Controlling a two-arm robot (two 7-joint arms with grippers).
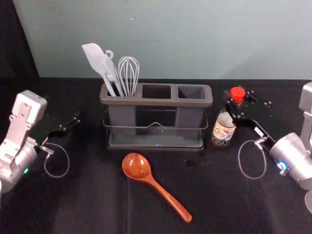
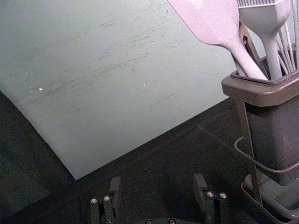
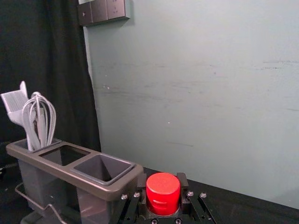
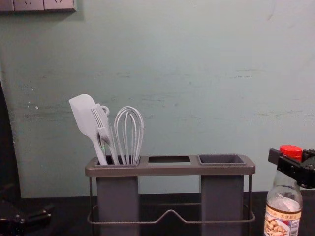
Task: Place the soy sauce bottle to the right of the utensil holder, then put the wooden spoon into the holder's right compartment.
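The chest view's lower edge cuts off the red-capped clear glass bottle (image 4: 284,202) and grey plastic utensil holder (image 4: 170,170).

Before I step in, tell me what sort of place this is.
Probably a robot test bench dressed with kitchen things: a utensil holder and a wooden spoon sit on black cloth, and the right gripper grips a sauce bottle.

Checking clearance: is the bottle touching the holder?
Apart. In the chest view, a strip of wall shows between the right end of the holder and the bottle, which the right gripper holds near its cap.
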